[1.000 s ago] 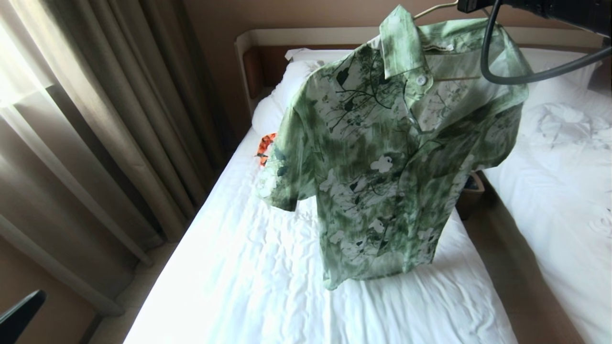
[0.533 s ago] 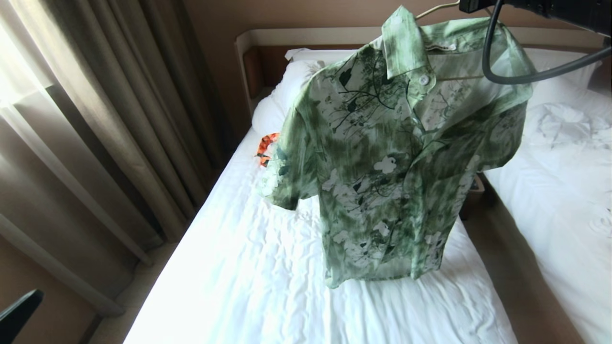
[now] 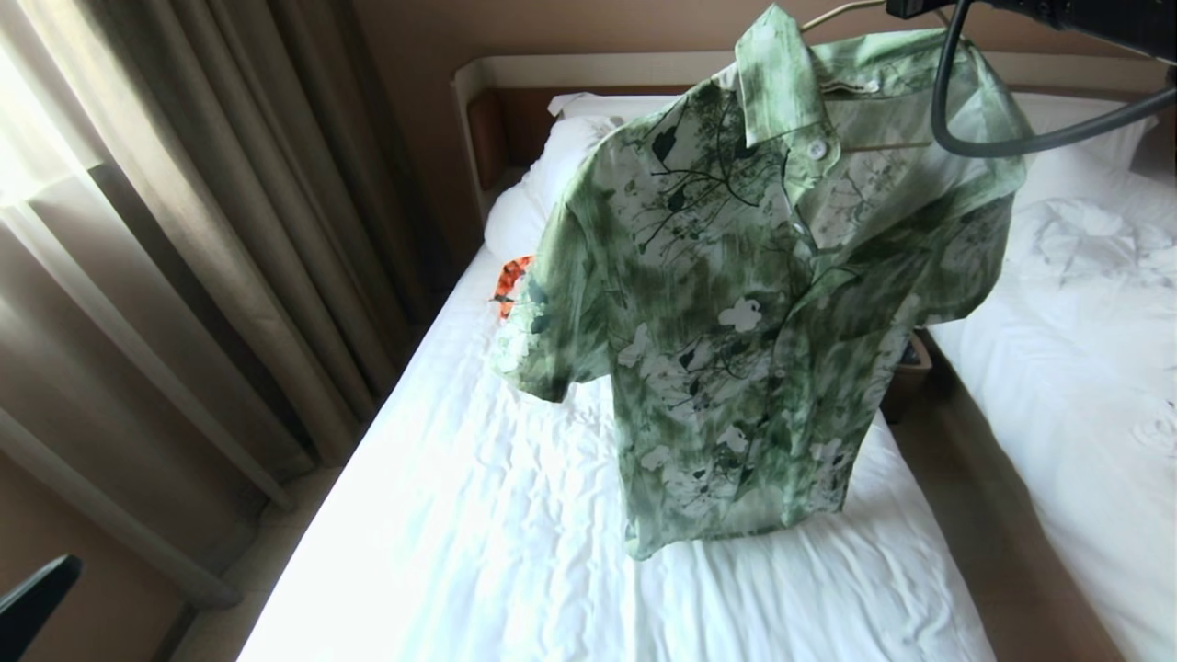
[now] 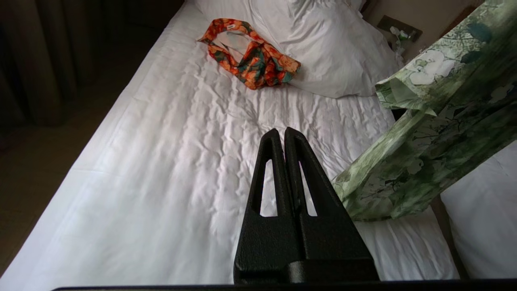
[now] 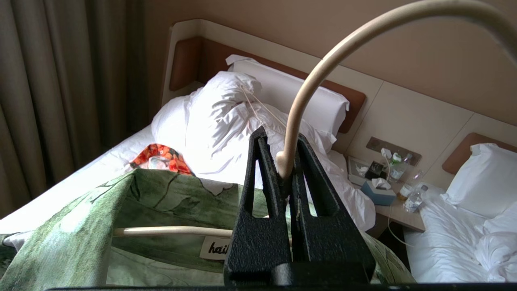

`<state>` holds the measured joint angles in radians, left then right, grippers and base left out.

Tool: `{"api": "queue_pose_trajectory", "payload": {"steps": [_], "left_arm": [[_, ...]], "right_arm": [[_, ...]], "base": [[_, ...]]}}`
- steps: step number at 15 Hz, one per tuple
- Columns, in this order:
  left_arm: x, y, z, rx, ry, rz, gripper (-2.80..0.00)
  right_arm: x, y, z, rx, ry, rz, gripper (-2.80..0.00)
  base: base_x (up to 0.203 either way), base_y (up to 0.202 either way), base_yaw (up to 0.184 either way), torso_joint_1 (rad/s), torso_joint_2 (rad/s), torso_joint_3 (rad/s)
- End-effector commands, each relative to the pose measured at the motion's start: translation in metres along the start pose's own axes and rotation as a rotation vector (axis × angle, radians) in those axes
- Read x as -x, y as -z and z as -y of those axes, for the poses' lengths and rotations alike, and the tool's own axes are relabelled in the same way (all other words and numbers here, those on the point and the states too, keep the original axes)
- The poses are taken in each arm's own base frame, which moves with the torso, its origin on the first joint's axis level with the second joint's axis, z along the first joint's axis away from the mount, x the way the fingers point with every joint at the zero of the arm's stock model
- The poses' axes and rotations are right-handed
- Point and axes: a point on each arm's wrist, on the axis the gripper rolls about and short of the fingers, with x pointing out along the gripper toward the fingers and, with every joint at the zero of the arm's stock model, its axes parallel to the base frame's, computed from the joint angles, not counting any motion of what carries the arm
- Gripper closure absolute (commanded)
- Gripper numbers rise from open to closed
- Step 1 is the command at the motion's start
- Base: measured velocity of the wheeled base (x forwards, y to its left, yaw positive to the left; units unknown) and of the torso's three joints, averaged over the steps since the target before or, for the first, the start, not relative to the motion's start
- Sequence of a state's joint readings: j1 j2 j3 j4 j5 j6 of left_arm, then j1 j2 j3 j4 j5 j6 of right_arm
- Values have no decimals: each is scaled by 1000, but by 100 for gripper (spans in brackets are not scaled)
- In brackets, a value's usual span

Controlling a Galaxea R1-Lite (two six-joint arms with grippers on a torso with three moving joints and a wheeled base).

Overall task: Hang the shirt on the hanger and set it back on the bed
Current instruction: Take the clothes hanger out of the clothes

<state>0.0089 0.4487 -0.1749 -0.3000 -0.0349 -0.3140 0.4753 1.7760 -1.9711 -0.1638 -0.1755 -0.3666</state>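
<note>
Hung in the air over the bed (image 3: 515,515): the shirt (image 3: 745,303), green with white flowers and dark leaves, collar up near the top of the head view, hem just above the white sheet, one sleeve drooping toward the window side. Carried on the hanger (image 5: 319,76), a thin cream frame with its bar threaded through the shoulders and its curved hook arching overhead. Pinched at the base of that hook by the right gripper (image 5: 282,161), fingers clamped tight against the cream stem, seen plainly from the right wrist. Reached in from the upper right corner of the head view on a dark arm with a looping black cable (image 3: 975,138).

Held low beside the hanging shirt, over the sheet: the left gripper (image 4: 284,135), fingers pressed together on nothing.

Lay crumpled near the pillow (image 4: 323,44) at the head of the bed: an orange-and-green patterned garment (image 4: 252,54). Stood along the window side: long beige curtains (image 3: 202,230). Sat beyond a narrow gap: a second white bed (image 3: 1085,368).
</note>
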Motion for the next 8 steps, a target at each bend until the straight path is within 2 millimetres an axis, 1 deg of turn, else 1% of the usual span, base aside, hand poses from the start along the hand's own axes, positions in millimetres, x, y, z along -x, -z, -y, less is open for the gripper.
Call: {"api": "queue_pose_trajectory", "payload": {"steps": [1, 5, 8], "left_arm": [[0, -5, 2, 1, 5, 18, 0], [1, -8, 3, 2, 2, 1, 0], [2, -16, 7, -5, 67, -17, 0]], "right_arm": [[1, -1, 1, 1, 3, 1, 0], [0, 0, 0, 1, 2, -2, 0], [-1, 5, -11, -8, -15, -41, 0]], "base": [[0, 0, 0, 0, 0, 0], [0, 0, 0, 0, 0, 0], [0, 0, 0, 0, 0, 0]]}}
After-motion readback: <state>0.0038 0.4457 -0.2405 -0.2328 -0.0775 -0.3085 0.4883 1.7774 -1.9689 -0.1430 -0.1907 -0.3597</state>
